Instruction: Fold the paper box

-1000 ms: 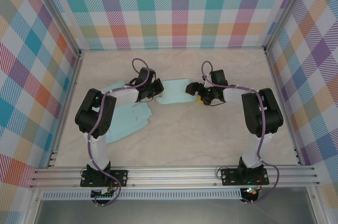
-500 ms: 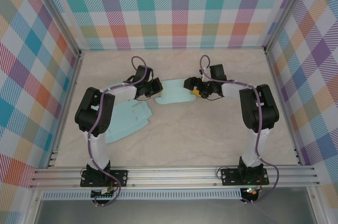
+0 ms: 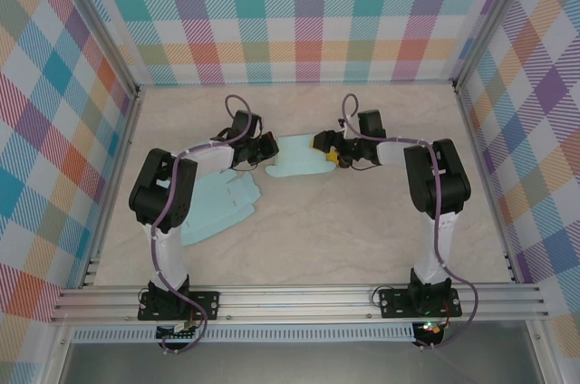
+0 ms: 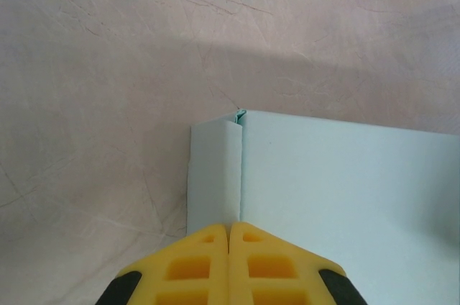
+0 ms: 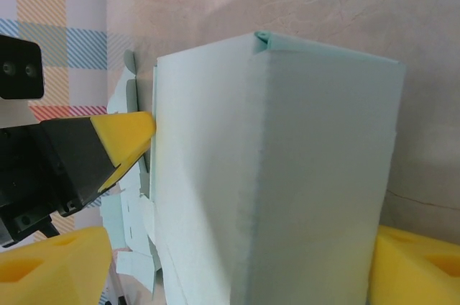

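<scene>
Flat blue sheets lie partly hidden under the left arm. The left end effector is closed, its fingertips pressed together at the left edge of the paper box; whether paper is pinched between them is hidden. The box stands mid-surface. The right end effector straddles it with jaws wide apart, its fingers cropped by the frame.

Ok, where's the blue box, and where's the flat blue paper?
blue box (image 5: 316, 175), right wrist view, on the middle of its wide flat side.
flat blue paper (image 3: 222, 203), top external view, on the middle of the sheet lying on the table.
</scene>
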You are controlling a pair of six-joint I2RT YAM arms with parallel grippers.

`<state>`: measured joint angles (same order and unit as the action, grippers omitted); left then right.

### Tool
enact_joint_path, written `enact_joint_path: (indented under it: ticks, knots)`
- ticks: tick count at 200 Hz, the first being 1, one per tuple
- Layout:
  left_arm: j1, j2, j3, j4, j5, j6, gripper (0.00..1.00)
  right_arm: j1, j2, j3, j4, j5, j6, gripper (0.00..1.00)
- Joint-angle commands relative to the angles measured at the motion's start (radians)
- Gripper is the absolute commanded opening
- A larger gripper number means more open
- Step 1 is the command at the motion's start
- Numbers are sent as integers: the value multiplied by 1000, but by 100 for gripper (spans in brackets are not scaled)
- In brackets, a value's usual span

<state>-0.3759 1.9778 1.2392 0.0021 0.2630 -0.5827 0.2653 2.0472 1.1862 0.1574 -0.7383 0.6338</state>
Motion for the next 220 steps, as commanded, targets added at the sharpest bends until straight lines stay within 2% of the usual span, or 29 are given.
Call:
enact_joint_path:
  ticks: [1,21,51,61,105,125,158,184,210,220]
  knots:
    - [20,67,-17,-131,-20,11,4,3,5,1,25,-18,12,87]
    - [21,66,-15,-130,-9,12,4,4,17,0,47,-36,28,84]
    - [21,60,-11,-126,-6,10,4,6,33,0,112,-81,67,71]
    - [21,55,-10,-129,-9,12,4,6,31,-2,120,-85,75,70]
    - [21,8,-14,-123,0,9,6,6,-3,-39,156,-98,96,48]
    - [21,-26,-21,-108,16,9,15,6,-26,-66,176,-95,112,35]
    - [22,-105,-43,-89,21,15,34,5,-86,-112,187,-91,150,34]
    - [22,-226,-114,-27,-3,38,51,-1,-157,-132,84,-75,166,34]
    - [20,-390,-242,115,-33,87,68,-10,-222,-163,-12,-85,198,33]
    - [19,-455,-306,202,-39,120,72,-13,-243,-180,-39,-100,213,33]
